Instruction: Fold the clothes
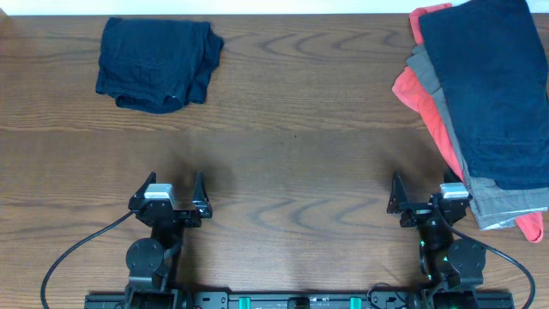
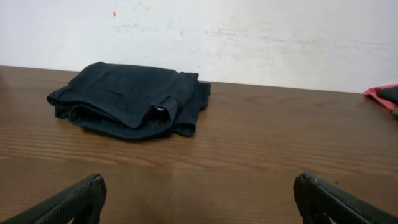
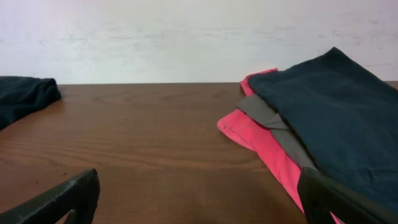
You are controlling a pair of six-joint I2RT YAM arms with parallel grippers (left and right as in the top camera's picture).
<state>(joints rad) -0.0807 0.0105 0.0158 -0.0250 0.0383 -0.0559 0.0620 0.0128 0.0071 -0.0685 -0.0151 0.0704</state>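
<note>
Currently the left hand (image 1: 174, 184) and right hand (image 1: 422, 185) sit released, the right one close to the clothes (image 1: 485, 86).

A brown wooden table (image 1: 283, 129) with wavy grain fills the scene. Beyond its far edge stands a white wall (image 2: 249, 37), faintly scuffed, with a small red dot (image 2: 114, 13) high at the left.

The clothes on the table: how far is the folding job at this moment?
Looks done: one navy garment lies in a folded bundle at the far left. In hand: nothing; the left gripper and right gripper stand open and empty. Left: on the right, navy shorts lie spread out over a grey piece and a coral-red piece.
</note>
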